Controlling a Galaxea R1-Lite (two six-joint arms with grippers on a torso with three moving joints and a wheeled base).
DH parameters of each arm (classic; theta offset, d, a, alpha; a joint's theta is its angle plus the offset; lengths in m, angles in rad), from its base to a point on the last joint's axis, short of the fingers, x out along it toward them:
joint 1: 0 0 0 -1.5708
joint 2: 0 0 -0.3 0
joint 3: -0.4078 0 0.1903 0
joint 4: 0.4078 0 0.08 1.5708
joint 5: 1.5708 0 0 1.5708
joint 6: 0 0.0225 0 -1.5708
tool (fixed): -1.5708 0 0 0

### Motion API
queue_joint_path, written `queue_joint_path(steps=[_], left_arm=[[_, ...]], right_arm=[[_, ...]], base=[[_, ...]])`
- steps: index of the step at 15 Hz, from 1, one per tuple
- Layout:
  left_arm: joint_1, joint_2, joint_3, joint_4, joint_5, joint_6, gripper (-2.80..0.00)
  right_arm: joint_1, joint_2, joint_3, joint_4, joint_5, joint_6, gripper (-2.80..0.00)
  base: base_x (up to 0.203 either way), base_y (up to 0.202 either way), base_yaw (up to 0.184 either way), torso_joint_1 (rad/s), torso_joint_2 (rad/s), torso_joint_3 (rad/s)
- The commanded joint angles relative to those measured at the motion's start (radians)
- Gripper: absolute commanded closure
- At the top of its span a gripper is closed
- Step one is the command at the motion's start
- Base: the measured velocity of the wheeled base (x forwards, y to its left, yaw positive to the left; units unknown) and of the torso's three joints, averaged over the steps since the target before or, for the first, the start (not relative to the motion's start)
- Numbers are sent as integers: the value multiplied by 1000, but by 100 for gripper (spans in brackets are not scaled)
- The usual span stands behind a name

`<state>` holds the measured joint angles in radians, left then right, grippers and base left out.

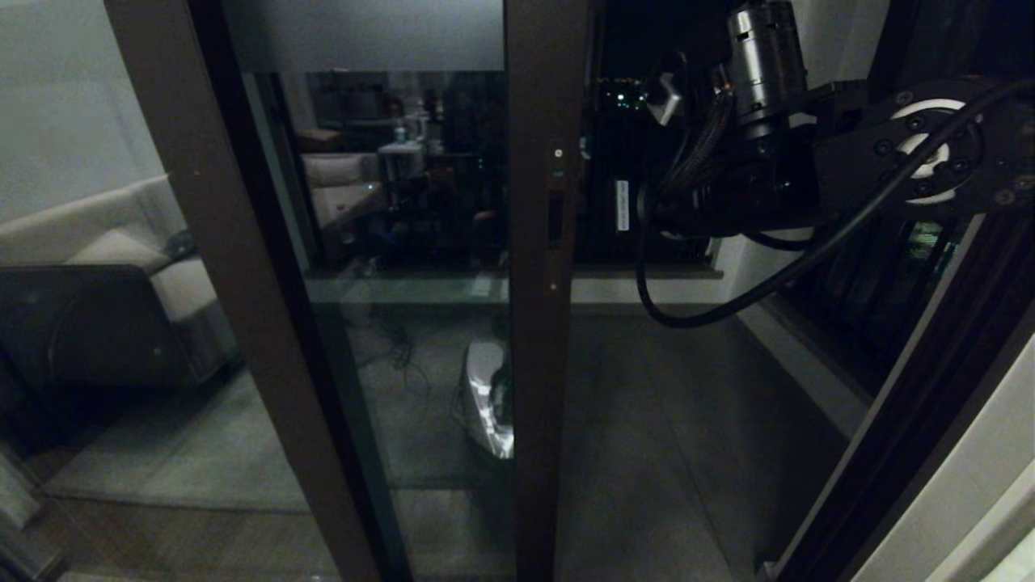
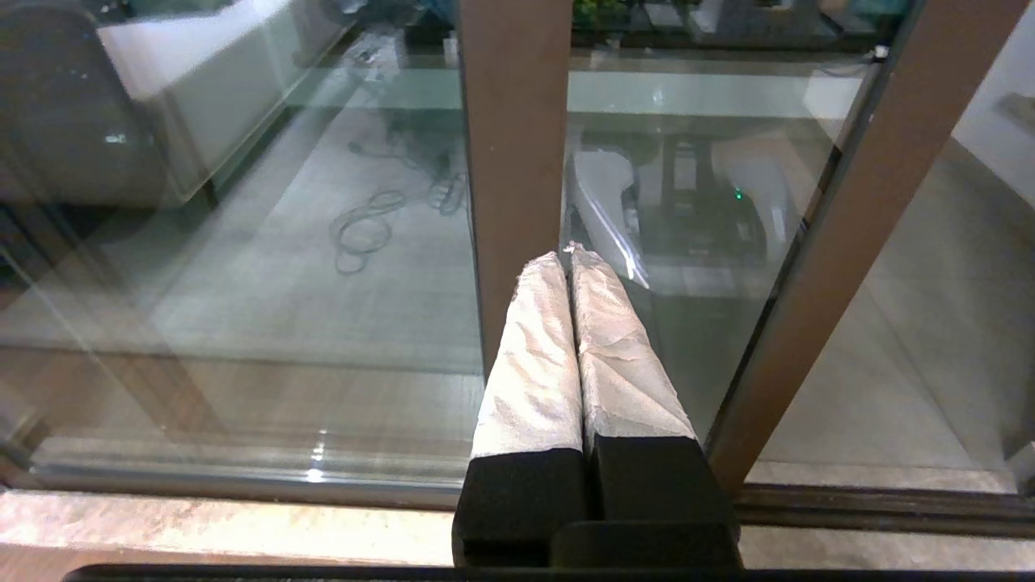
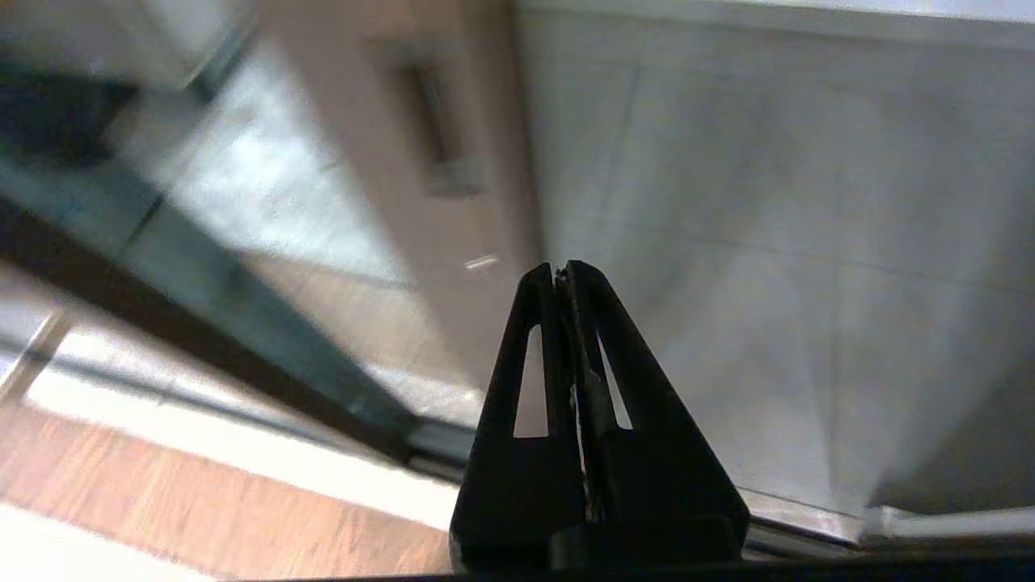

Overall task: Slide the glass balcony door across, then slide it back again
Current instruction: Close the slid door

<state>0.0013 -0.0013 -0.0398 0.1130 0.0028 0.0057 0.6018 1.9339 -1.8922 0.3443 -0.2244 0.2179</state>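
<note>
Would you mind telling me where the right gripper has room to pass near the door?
The doorway is open between the door's handle upright and the dark frame on the right, over bare balcony floor. Higher up, the right arm and its cable fill that gap. The right gripper is shut.

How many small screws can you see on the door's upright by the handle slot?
2. One screw sits above the recessed slot handle on the glass balcony door; the other screw sits below it. More may be hidden in the dark.
</note>
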Motion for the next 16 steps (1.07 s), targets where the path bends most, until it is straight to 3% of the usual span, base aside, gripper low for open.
queue_joint_path(steps=[1,5,6,16], left_arm=[[0,0,0,2,0,0,0],[0,0,0,1,0,0,0],[0,0,0,2,0,0,0],[0,0,0,1,0,0,0]], right_arm=[[49,18,-15,4,0,3,0],[78,32,-39,2,0,11,0],[78,49,-58,2,-1,9,-280],[35,125,-70,-102,-68,-44,-280]], base=[[0,0,0,0,0,0],[0,0,0,0,0,0],[0,0,0,0,0,0],[0,0,0,0,0,0]])
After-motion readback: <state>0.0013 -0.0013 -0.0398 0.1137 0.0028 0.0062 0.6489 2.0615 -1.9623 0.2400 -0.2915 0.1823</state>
